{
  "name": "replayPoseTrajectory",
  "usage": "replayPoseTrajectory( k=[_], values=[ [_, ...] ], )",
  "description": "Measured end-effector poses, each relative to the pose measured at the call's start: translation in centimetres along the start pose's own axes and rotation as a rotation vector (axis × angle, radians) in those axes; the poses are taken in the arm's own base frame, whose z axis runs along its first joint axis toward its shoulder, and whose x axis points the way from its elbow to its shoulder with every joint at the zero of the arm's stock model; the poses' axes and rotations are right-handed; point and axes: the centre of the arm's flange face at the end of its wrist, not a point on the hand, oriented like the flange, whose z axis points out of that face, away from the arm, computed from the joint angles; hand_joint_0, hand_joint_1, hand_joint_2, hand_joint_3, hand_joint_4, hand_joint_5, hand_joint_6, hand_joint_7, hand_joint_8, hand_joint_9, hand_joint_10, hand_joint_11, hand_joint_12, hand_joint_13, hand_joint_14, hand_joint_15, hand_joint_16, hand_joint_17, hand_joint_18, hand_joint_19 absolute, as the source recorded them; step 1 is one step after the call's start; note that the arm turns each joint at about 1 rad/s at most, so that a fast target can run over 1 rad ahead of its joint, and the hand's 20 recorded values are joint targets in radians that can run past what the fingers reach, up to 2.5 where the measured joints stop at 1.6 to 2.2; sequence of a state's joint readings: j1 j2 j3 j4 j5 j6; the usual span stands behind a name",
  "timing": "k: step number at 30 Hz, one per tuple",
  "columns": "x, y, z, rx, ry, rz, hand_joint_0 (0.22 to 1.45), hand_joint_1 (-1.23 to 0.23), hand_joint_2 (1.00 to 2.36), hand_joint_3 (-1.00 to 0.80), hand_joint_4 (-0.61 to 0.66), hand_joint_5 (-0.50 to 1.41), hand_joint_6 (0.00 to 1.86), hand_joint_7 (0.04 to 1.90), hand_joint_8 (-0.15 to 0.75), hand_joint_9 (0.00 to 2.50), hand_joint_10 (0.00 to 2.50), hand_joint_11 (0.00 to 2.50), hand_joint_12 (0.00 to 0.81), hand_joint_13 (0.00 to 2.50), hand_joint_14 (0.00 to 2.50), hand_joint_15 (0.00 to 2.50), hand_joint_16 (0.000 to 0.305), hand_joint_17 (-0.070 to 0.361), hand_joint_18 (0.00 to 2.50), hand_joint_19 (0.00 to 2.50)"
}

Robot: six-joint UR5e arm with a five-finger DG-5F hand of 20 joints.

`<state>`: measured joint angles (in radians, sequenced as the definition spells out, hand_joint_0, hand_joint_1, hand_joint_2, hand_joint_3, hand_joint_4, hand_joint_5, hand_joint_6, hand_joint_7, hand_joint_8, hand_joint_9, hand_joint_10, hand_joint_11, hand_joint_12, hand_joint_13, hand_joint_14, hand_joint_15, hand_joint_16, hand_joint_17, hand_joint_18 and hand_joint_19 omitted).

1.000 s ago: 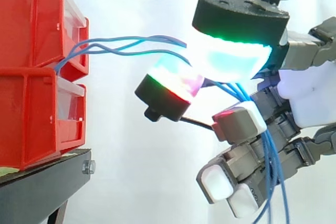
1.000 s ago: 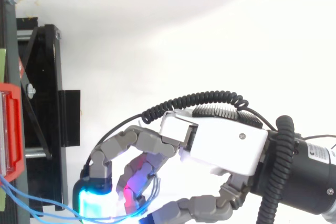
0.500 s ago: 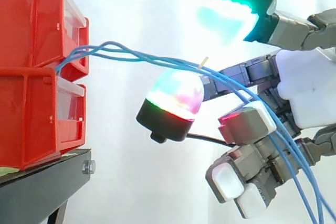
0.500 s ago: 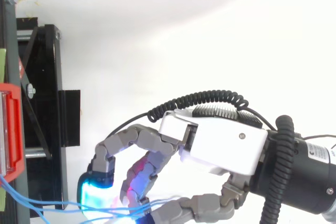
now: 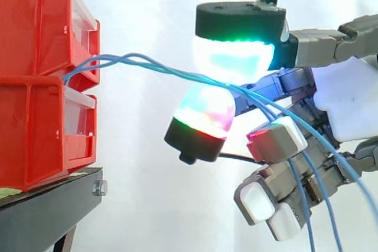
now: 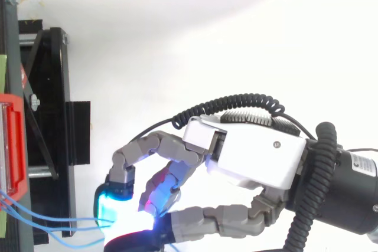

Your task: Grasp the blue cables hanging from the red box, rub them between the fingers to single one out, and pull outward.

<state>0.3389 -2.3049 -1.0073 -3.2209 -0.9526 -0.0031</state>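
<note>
Several blue cables (image 5: 177, 74) from the red box (image 5: 35, 22) sit pinched between glowing fingers (image 5: 233, 57).

bins (image 5: 35, 128) on stand (image 5: 47, 205), cables (image 5: 147, 62) rightward to hand (image 5: 348, 104)

No word, number or sign can be read. The red box (image 5: 35, 57) shows plain faces. A small pale mark (image 6: 354, 170) on the arm's black wrist (image 6: 339, 196) is too small to make out. The pale green strip (image 6: 2, 75) beside the black stand (image 6: 44, 87) bears no legible print.
</note>
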Motion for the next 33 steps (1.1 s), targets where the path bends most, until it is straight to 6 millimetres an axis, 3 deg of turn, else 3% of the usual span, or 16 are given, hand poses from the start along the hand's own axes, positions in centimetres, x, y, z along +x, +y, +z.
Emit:
replayPoseTrajectory(
  k=[3,9,13,21,27,30,33],
  values=[
    [-0.1,0.0,-0.1,0.007,0.000,-0.006,0.63,-0.82,1.01,-0.21,0.02,-0.16,0.92,0.96,0.257,1.12,0.02,1.01,0.347,0.89,0.03,0.62,0.042,0.095,0.77,0.53],
    [-0.4,0.5,-0.4,0.007,-0.003,-0.010,0.69,-0.86,1.00,-0.50,0.01,-0.16,0.92,0.93,0.234,1.11,0.02,1.00,0.326,0.87,0.03,0.62,0.039,0.087,0.74,0.52],
    [-0.7,1.1,-0.6,0.003,-0.007,-0.020,0.55,-0.76,1.00,-0.50,0.05,-0.15,0.91,0.94,0.253,1.16,0.02,1.01,0.341,0.90,0.02,0.62,0.040,0.090,0.75,0.54],
    [-1.6,1.8,-0.6,0.001,-0.018,-0.071,0.51,-0.58,1.00,-0.50,0.02,-0.13,0.89,0.99,0.266,1.20,0.02,0.99,0.354,0.93,0.02,0.62,0.043,0.097,0.79,0.56],
    [-2.1,2.7,-0.7,-0.011,-0.024,-0.099,0.53,-0.55,1.00,-0.50,0.02,-0.13,0.88,1.02,0.257,1.21,0.02,0.98,0.349,0.93,0.02,0.63,0.042,0.094,0.78,0.57],
    [-2.4,3.1,-0.6,-0.017,-0.028,-0.117,0.59,-0.64,1.01,-0.33,0.02,-0.13,0.89,1.09,0.251,1.19,0.02,1.00,0.341,0.92,0.03,0.63,0.040,0.089,0.76,0.58],
    [-2.6,3.2,-0.5,-0.019,-0.030,-0.130,0.60,-0.70,1.01,-0.26,0.03,-0.14,0.91,0.99,0.273,1.19,0.02,0.99,0.360,0.93,0.02,0.62,0.044,0.099,0.80,0.54]
  ],
)
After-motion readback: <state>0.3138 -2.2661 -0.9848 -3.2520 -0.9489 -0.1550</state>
